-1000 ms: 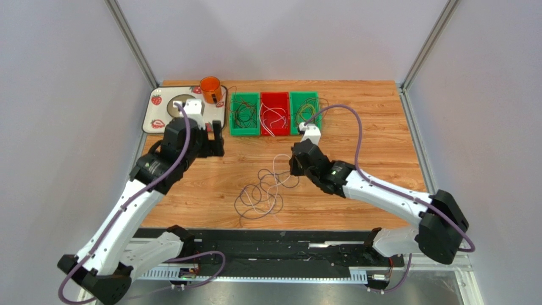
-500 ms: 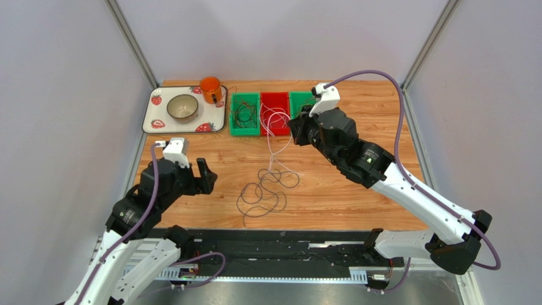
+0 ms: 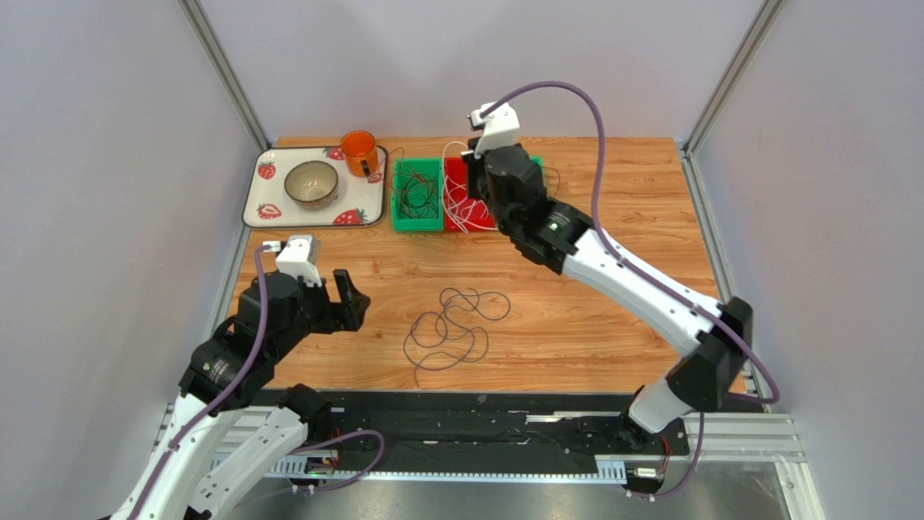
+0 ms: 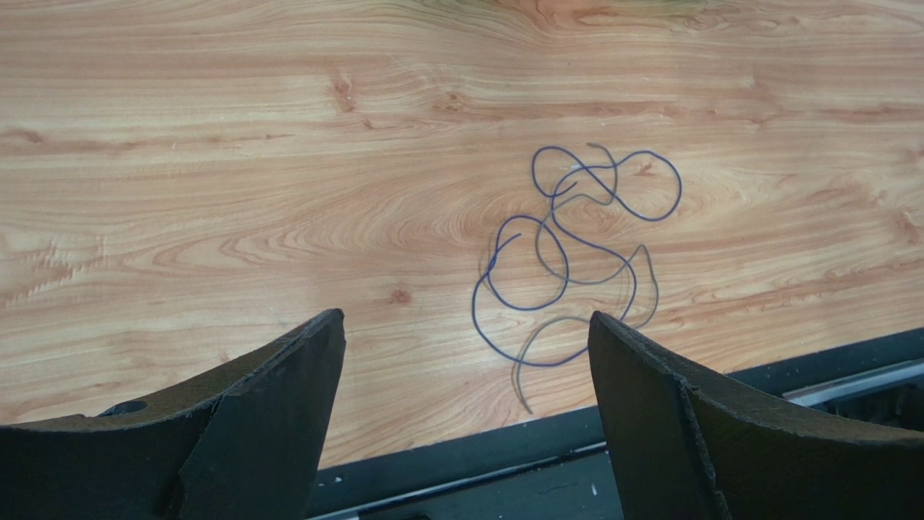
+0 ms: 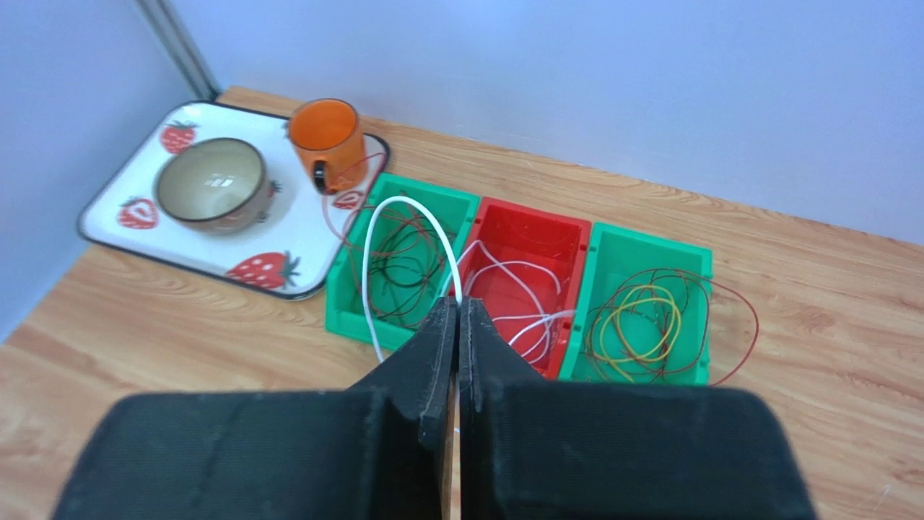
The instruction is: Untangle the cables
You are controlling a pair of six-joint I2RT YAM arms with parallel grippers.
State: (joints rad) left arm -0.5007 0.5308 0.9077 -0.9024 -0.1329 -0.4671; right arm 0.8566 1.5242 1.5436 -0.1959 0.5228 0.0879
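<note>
My right gripper (image 5: 457,306) is shut on a white cable (image 5: 403,202). That cable arches up from the fingertips and hangs down over the left green bin (image 5: 418,184). From above, the right gripper (image 3: 480,200) is held over the red bin (image 3: 469,165) at the back. A loose tangle of dark purple-black cables (image 3: 450,325) lies on the wood mid-table and also shows in the left wrist view (image 4: 575,249). My left gripper (image 3: 349,303) hovers left of that tangle, open and empty (image 4: 464,320).
The red bin (image 5: 537,208) holds white cables. The left green bin holds dark ones, and the right green bin (image 5: 651,241) holds yellow and red-brown ones. At the back left, a strawberry tray (image 3: 271,206) carries a bowl (image 3: 311,182) and an orange mug (image 3: 359,152).
My right arm lifted the white cable out of the mid-table tangle and carried it back over the bins. My left arm pulled back from the tray to the near left.
</note>
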